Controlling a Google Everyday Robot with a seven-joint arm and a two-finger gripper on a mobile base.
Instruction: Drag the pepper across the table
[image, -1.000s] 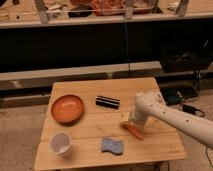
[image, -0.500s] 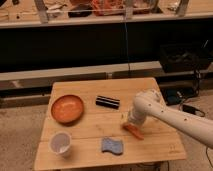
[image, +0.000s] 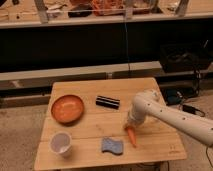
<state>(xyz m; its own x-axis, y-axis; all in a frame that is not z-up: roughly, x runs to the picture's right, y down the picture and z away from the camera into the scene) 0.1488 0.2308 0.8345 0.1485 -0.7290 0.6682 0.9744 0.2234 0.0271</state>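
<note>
The pepper (image: 131, 136) is a slim orange-red tapered piece lying on the light wooden plank table (image: 160, 146), right of centre near the front, pointed end toward the front edge. My gripper (image: 131, 124) comes in on the white arm from the right and points down onto the pepper's rear end, touching or just above it. The arm's wrist hides the fingertips.
A round orange bowl (image: 67, 108) sits at the left. A black rectangular object (image: 108, 102) lies at the middle back. A white cup (image: 61, 143) stands at the front left. A blue sponge (image: 113, 146) lies at the front middle, just left of the pepper.
The pepper has shifted a little toward the front edge, and my gripper has stayed over its rear end.
</note>
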